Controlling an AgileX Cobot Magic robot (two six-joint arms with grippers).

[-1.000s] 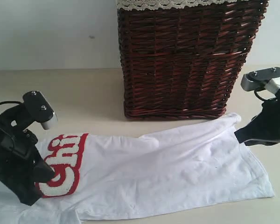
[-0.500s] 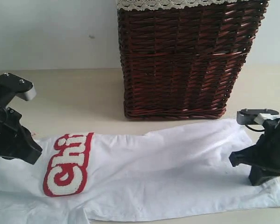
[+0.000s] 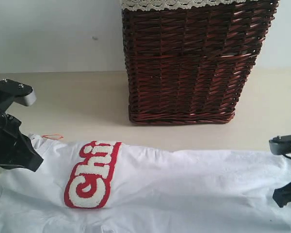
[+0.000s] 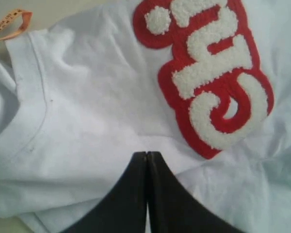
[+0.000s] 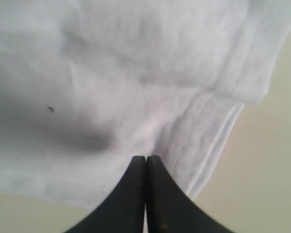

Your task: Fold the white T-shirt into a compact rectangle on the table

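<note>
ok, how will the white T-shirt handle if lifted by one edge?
Likely floppy: the white T-shirt lies wrinkled and flat on the table. Probably light: thin cloth. The fuzzy lettering may fold more stiffly.

The frame cuts off the white T-shirt [image 3: 184, 189] on its side away from the wicker basket [image 3: 194, 63]; we lose the basket's top too.

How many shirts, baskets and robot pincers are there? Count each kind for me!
white T-shirt: 1
brown wicker basket: 1
pincers: 2 (left pincer, right pincer)
Total: 4
</note>
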